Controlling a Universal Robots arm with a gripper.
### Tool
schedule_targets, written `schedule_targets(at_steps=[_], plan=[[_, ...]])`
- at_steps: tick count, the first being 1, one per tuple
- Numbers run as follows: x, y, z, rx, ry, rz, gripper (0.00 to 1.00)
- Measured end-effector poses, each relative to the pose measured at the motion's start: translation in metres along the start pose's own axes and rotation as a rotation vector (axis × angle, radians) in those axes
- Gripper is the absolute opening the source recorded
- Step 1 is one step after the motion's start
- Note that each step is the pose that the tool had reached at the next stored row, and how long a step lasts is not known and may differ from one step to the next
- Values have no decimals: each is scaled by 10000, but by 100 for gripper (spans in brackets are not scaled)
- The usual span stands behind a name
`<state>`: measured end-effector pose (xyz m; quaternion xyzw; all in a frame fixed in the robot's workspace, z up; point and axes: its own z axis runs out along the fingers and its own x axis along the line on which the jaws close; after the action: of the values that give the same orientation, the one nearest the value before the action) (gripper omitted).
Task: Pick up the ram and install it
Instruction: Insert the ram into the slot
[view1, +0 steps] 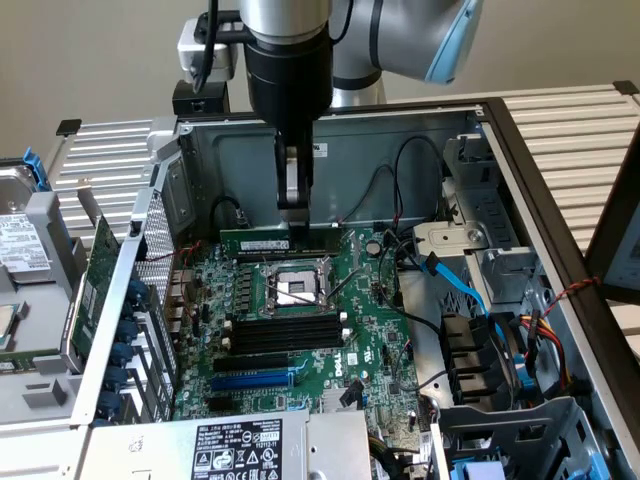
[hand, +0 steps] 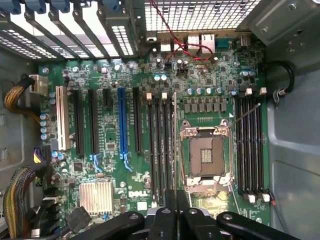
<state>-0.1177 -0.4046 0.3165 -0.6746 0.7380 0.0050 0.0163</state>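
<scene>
1. The jaws are clenched on the ram (view1: 255, 241) (hand: 175, 150), pinching its upper long edge at about mid-length. They hang straight down from the arm (view1: 288, 70) into the open computer case (view1: 240, 150).
2. The ram stands on its long edge, level, and runs parallel to the memory slots (view1: 280, 335) (hand: 160, 145).
3. In the wrist view the ram is seen edge-on, as a thin line reaching out from between the jaws. It lies just beside the CPU socket (hand: 206, 155), between the socket and the nearest of those black slots. I cannot tell whether it touches a slot or hangs above the board.
4. In the exterior view the ram shows on the far side of the CPU socket (view1: 297, 290), with the four black memory slots on the socket's near side.
5. A second bank of slots (hand: 249, 145), with white end clips, lies on the other side of the socket.
6. All of this sits on the green motherboard (view1: 370, 330) (hand: 150, 85), which also carries a blue expansion slot (view1: 250, 380) (hand: 121, 120) and a ribbed heatsink (hand: 96, 196).
7. Outside the case, at the exterior view's left, a green expansion card (view1: 95, 270) leans against its wall, near a hard drive (view1: 20, 240). The case rests on a slatted counter (view1: 570, 120).
</scene>
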Motion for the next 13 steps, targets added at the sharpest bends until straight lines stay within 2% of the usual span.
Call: schedule_targets(at_steps=[3, 4, 13], plan=[[2, 21, 15, 157, -15, -5, 12], [3, 21, 20, 183, -18, -5, 12], [37, 20, 94, 181, -18, -98, 12]])
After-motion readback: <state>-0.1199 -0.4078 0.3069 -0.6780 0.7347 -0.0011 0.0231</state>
